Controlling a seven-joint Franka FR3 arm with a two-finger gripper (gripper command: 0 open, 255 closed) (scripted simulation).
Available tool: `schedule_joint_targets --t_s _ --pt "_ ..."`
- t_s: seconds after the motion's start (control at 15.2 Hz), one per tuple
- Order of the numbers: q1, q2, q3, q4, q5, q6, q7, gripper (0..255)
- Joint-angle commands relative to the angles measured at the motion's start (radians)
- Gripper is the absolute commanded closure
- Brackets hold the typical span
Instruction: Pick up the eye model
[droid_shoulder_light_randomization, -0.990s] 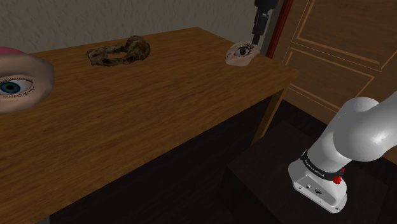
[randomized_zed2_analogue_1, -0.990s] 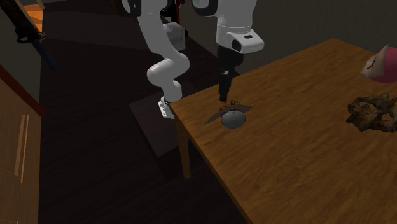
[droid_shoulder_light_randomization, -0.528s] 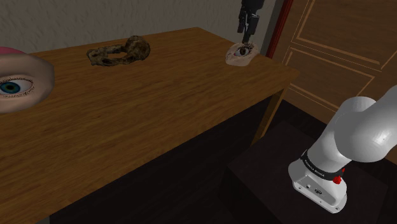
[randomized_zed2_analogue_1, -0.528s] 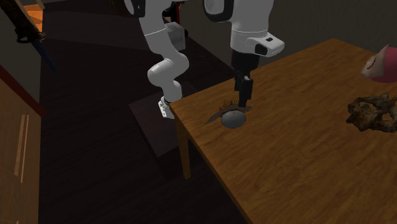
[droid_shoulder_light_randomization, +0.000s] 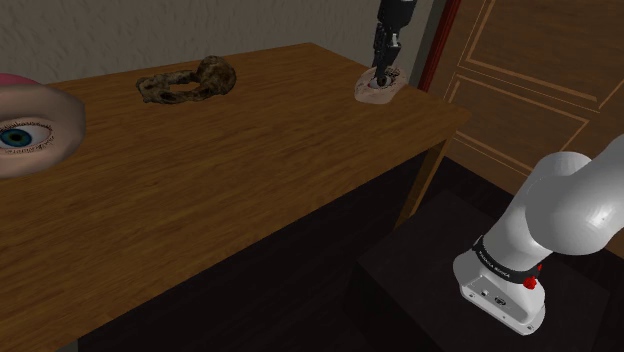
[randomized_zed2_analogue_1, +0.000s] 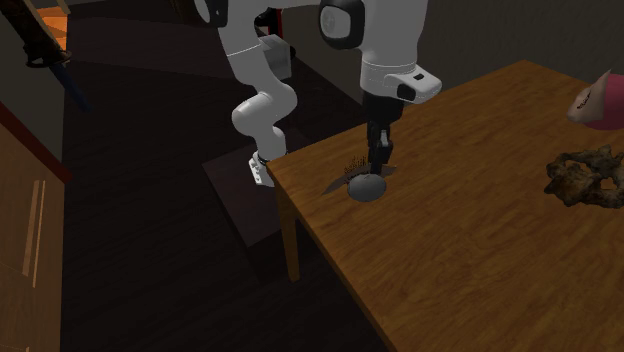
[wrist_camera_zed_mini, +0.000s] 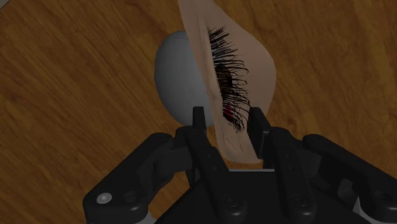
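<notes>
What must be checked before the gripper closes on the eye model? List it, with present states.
1. Gripper low over the eye model: ok.
2. Fingers apart, with the eyelid flap between them: ok.
3. Fingers touching the flap: cannot tell.
4. Eye model resting on the table, near its corner: ok.
5. Knotted brown object well away from the gripper: ok.
</notes>
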Motion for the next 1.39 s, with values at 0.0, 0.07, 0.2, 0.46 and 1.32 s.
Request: schedule_joint_targets --t_s 0.0,0.07,0.2,0.46,1.32 --pt "0.0 0.0 0.0 -0.001 0.0 0.0 0.0 255" --pt "0.0 0.0 0.0 -0.001 0.0 0.0 0.0 255" --pt "0.0 0.0 0.0 -0.001 0.0 0.0 0.0 255" --pt "0.0 0.003 0.0 0.015 0.001 -0.013 -0.001 255" --pt "0.004 0.045 0.003 0.232 0.009 -0.188 -0.015 255"
